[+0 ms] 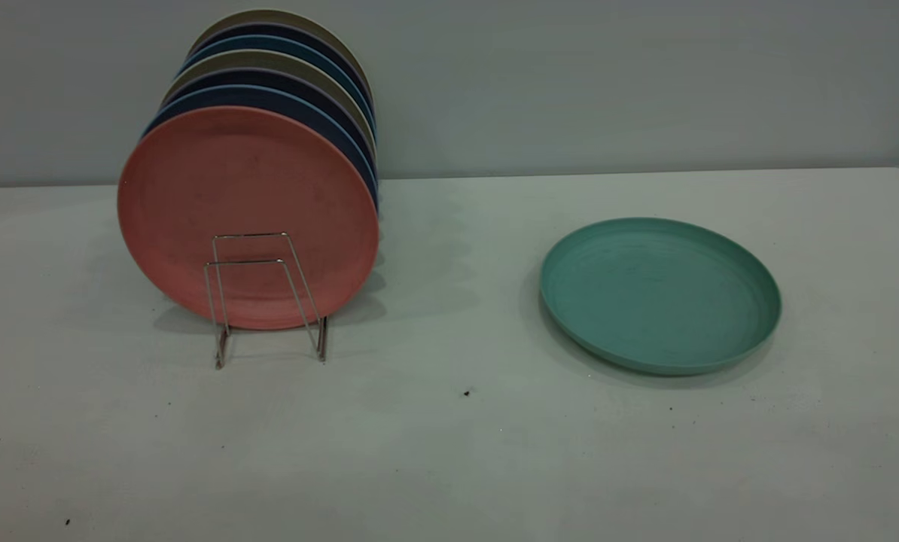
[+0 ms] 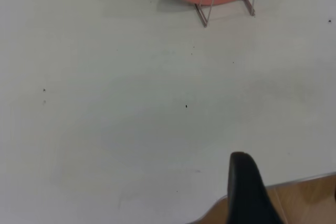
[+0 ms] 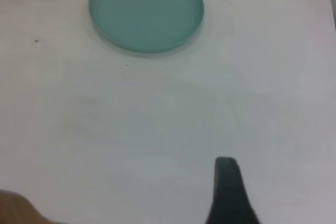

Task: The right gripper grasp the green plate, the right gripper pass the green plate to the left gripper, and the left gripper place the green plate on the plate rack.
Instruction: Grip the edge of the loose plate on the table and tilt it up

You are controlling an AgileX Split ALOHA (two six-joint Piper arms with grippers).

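The green plate (image 1: 660, 293) lies flat on the white table, right of the middle; it also shows in the right wrist view (image 3: 146, 11). The plate rack (image 1: 246, 262) stands at the left with its wire loops in front, holding several upright plates; its feet show in the left wrist view (image 2: 202, 14). Neither gripper appears in the exterior view. The left gripper (image 2: 245, 187) shows as one dark shape over the table's near edge, far from the rack. The right gripper (image 3: 227, 192) shows as one dark shape above bare table, well short of the green plate.
A salmon-pink plate (image 1: 246, 196) stands foremost in the rack, with dark blue and beige plates behind it. The wall runs behind the table. Wooden floor (image 2: 304, 198) shows past the table's edge in the left wrist view.
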